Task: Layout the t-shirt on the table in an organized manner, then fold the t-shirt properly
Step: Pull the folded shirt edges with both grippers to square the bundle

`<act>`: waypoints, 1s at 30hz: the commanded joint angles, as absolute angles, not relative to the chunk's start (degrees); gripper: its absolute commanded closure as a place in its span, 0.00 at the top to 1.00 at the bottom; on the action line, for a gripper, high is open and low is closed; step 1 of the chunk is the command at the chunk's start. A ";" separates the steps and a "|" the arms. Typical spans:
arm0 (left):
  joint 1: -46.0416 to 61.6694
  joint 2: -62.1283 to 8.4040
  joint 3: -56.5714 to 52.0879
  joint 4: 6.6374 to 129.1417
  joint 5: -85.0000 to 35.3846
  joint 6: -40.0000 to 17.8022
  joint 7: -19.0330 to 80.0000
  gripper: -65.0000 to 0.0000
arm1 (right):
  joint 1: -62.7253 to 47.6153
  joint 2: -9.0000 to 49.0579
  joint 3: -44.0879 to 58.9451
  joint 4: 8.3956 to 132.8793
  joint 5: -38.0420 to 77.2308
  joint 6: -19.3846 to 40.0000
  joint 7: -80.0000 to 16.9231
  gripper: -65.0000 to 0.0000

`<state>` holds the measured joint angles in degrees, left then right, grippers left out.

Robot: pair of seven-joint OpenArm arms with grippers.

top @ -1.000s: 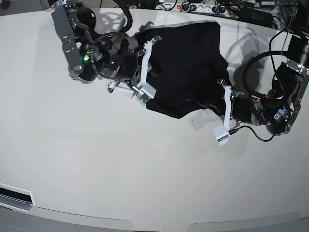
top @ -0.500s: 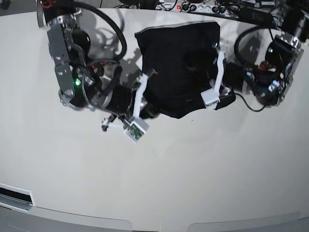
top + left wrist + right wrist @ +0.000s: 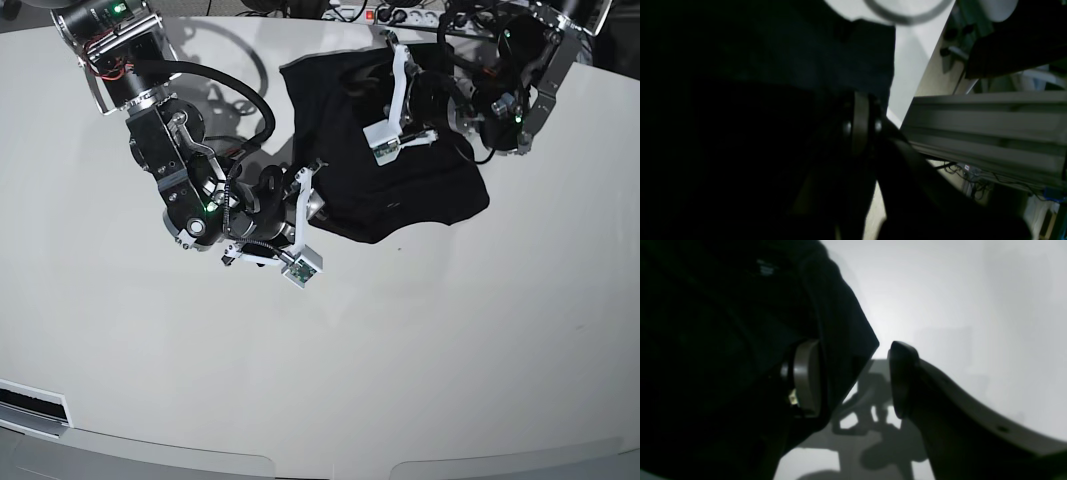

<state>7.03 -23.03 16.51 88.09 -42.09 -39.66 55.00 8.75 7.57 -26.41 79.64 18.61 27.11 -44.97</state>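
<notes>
Moved: left gripper [image 3: 400,100] carried sideways over black soft-fabric t-shirt [image 3: 350,120], clenched on fabric.
Right gripper [image 3: 853,380]: released beside shirt corner.
Handling: light, limp; pinch at hem corners.

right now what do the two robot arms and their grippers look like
Both arms are black jointed metal wrapped in looping black cables. The right arm shows a small green light. The right gripper and the left gripper each carry dark fingers and a white bracket that holds a small camera.
</notes>
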 commanded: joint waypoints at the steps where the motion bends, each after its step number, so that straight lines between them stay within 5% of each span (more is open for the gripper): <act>1: 7.22 -23.46 16.32 88.97 -41.78 -40.00 54.83 0.00 | 10.17 7.29 -26.22 80.49 19.46 26.98 -43.51 0.45; 9: 7.92 -23.51 16.32 88.92 -39.42 -40.00 54.87 0.00 | 10.17 6.33 -26.22 80.49 18.96 31.75 -43.42 0.00; 16: 8.08 -24.12 16.32 88.90 -39.33 -40.00 55.11 0.00 | 13.26 7.01 -26.20 80.49 14.06 32.77 -41.60 0.00; 19: 8.97 -24.14 16.32 88.90 -38.11 -40.00 55.29 0.00 | 14.26 7.03 -26.20 80.49 18.55 40.00 -41.74 0.00; 30: 11.92 -25.63 16.32 88.86 -36.45 -40.00 54.83 0.00 | 15.62 9.15 -26.17 80.47 17.12 40.00 -41.54 0.00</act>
